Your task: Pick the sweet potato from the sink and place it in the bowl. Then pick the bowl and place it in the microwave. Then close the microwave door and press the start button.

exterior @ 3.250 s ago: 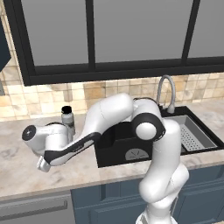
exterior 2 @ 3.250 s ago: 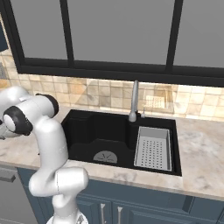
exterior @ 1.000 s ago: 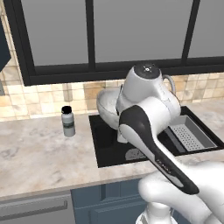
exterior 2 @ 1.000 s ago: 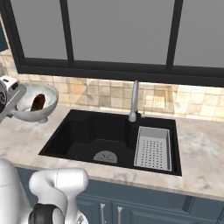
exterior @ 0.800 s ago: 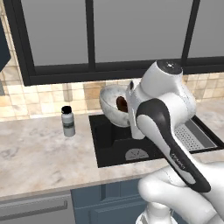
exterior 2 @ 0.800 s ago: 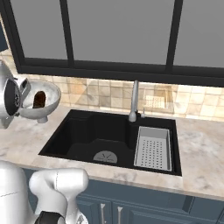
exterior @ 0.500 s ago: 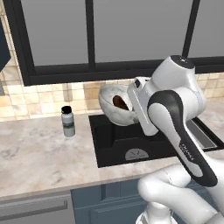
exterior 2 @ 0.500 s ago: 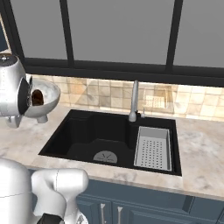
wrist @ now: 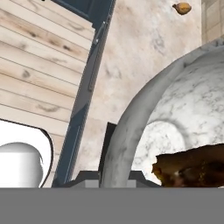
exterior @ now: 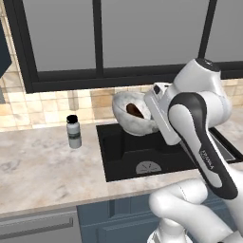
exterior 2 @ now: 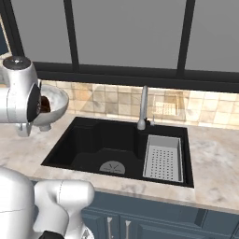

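While held aloft, bowl (exterior: 127,113) tilted, sweet potato (exterior: 135,111) inside, above sink (exterior: 124,154)

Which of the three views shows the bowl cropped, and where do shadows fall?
Hand view: the bowl is cropped at the right edge, sweet potato inside. Left base view: sharp and evenly lit, with no clear shadow beside the bottle. Right base view: the sink basin stays dark.
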Available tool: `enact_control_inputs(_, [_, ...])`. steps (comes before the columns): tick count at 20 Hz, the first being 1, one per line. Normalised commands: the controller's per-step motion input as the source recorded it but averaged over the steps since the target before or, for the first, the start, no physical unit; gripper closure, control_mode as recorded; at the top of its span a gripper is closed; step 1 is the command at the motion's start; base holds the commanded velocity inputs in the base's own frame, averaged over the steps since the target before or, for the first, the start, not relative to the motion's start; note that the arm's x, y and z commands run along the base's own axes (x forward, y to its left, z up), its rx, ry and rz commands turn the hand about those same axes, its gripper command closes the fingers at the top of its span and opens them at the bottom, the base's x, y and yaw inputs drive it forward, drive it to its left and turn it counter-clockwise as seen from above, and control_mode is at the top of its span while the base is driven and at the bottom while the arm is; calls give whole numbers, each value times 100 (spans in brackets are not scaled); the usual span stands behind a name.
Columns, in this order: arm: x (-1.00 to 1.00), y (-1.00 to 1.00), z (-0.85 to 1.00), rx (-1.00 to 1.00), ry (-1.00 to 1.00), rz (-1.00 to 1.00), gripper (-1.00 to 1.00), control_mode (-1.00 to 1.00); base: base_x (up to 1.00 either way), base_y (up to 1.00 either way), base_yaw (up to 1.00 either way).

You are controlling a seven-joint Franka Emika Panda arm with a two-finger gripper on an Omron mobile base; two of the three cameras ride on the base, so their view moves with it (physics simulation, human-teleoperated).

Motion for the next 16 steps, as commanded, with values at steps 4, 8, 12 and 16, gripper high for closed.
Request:
enact_control_inputs(4, [-1, -9, 0, 0, 0, 0, 100, -100, 0, 0, 0])
enact_control_inputs(8, [0, -1, 0, 0, 0, 0, 100, -100, 0, 0, 0])
enact_control_inputs(12, [0, 0, 0, 0, 0, 0, 100, 100, 0, 0, 0])
enact_control_inputs(16, [0, 0, 0, 0, 0, 0, 100, 100, -6, 0, 0])
